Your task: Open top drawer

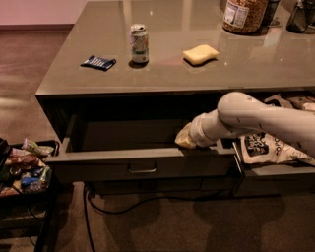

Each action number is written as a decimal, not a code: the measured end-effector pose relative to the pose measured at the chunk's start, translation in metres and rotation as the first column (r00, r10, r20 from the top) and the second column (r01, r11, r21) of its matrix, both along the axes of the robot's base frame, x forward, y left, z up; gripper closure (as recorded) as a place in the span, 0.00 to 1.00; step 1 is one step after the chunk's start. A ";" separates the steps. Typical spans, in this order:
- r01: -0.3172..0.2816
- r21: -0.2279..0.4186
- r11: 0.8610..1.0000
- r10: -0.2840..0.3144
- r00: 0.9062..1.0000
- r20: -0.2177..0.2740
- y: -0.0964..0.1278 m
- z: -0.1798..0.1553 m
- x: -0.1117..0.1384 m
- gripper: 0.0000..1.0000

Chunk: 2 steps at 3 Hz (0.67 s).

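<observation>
A wide dark grey-green metal top drawer [93, 166] stands pulled well out from beneath the glossy grey-green slab top of a low counter [197, 78], its shallow grey floor exposed and a small metal pull handle [142, 170] centred on its tall flat front. The robot's white, tube-shaped arm [261, 118] reaches in from the counter's right side, and its yellowish-tipped gripper [186, 138] sits at the top edge of the drawer front, right of the handle – whether it is open or closed cannot be told. On the counter's top rest a silver drink can [139, 43], a yellow sponge [200, 54] to the can's right, a flat dark blue packet [98, 62] to its left, and a clear jar with a label [244, 14] at the far edge. Under the counter's right end, a narrower drawer of the same colour [275, 173] is also open, holding a black-and-white snack bag [263, 147]. Beside the counter's left end – a black tray of mixed snack packets [22, 165].
</observation>
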<state>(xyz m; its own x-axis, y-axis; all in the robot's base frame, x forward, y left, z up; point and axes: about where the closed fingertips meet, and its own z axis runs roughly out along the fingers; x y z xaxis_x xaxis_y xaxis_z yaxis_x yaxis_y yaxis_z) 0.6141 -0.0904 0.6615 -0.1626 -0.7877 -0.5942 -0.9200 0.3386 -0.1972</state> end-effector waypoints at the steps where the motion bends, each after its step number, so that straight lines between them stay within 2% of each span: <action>1: -0.014 0.029 0.999 0.014 1.000 -0.005 0.007 0.004 -0.026 1.00; 2: -0.028 0.061 0.998 0.028 1.000 -0.009 0.012 0.008 -0.053 1.00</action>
